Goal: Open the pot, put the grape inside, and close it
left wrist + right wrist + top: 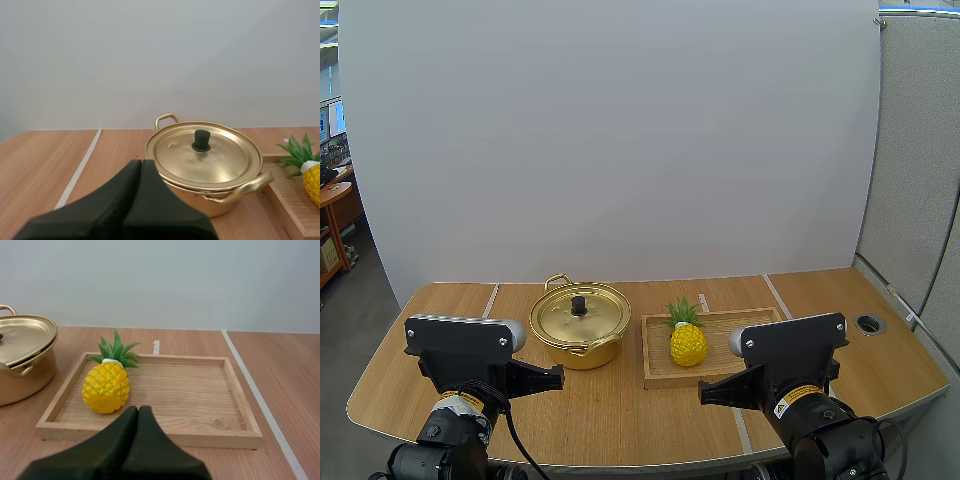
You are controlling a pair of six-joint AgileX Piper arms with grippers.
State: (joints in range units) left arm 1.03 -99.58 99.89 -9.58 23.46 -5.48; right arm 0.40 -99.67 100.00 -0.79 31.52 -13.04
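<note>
A gold pot (582, 330) stands mid-table with its lid (578, 310) on, a black knob (579, 304) at the lid's centre. To its right a yellow toy pineapple (688, 341) with green leaves stands at the left end of a wooden tray (720, 322); no grapes are visible. My left gripper (558, 378) is shut on nothing, raised and just in front of the pot (205, 172), pointing at it (141, 161). My right gripper (704, 392) is shut on nothing, in front of the tray (185, 395), its tips (138, 408) well short of the pineapple (106, 387).
A white tape line (491, 299) runs along the table left of the pot, another (776, 297) right of the tray. A round cable hole (870, 323) sits at the far right. The right part of the tray floor is bare.
</note>
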